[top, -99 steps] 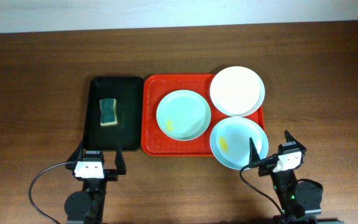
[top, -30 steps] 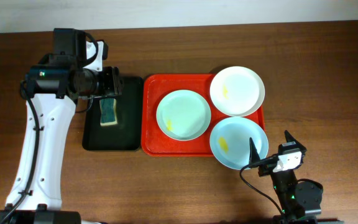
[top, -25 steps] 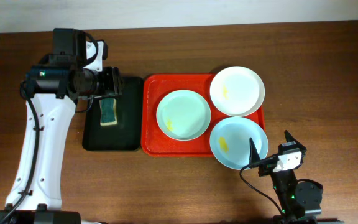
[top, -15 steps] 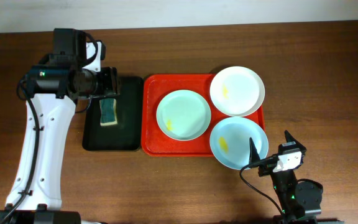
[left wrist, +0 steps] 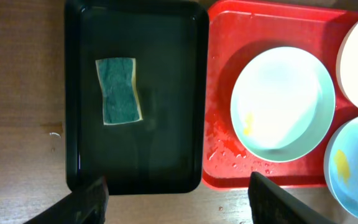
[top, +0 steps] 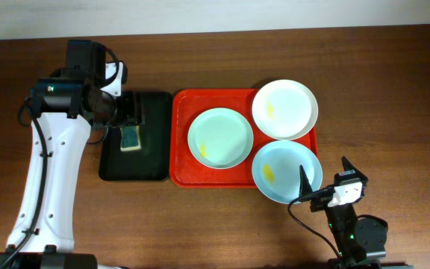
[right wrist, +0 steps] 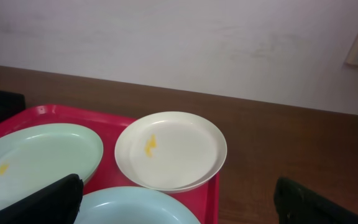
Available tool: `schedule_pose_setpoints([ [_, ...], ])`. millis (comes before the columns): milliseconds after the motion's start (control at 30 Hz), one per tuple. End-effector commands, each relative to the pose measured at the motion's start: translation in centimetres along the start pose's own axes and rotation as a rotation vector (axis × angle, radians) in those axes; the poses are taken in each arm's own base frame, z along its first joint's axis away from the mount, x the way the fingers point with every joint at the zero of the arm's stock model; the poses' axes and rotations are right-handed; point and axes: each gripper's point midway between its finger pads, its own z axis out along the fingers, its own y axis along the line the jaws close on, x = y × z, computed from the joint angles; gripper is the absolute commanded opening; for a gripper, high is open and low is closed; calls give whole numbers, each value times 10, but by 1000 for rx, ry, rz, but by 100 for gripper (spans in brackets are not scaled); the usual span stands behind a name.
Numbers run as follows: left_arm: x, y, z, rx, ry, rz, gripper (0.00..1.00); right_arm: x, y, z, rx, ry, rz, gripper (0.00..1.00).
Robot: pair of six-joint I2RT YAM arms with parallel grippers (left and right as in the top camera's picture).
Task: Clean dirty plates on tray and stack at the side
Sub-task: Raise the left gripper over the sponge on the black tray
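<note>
The red tray (top: 181, 142) holds three plates, each with a yellow smear: a pale blue-green one (top: 220, 138) at the left, a white one (top: 285, 109) at the back right and a pale blue one (top: 287, 171) at the front right, overhanging the rim. My left gripper (top: 129, 113) is open and empty, hovering above the black tray (top: 118, 168) and its green sponge (top: 131, 138). The left wrist view shows the sponge (left wrist: 119, 91), the tray (left wrist: 219, 62) and the left plate (left wrist: 283, 104). My right gripper (top: 323, 181) is open and empty, low at the front right.
The black tray (left wrist: 166, 93) sits against the red tray's left side. Bare wooden table (top: 394, 112) lies right of the red tray. In the right wrist view the white plate (right wrist: 170, 150) sits ahead with a wall behind.
The left arm rose from its rest at the table front to above the black tray. In the last half second its gripper shifted slightly toward the front over the sponge. The right arm has not moved.
</note>
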Motion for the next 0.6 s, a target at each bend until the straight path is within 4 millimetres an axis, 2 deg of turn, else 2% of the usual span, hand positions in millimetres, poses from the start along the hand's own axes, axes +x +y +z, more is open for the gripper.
schedule_pose_setpoints([
  [0,1,1,-2,-9,8,3,72,4,1,0,-1,10,5,99],
  [267,-1,0,-2,-8,-1,3,56,4,1,0,-1,10,5,98],
  [300,-2,0,-2,-7,-3,3,53,4,1,0,-1,10,5,98],
  [333,-2,0,-2,-8,-3,3,40,4,1,0,-1,10,5,99],
  [400,-1,0,-2,-7,-1,3,32,4,1,0,-1,10,5,99],
  [567,0,0,-2,-8,7,2,32,4,1,0,-1,10,5,98],
])
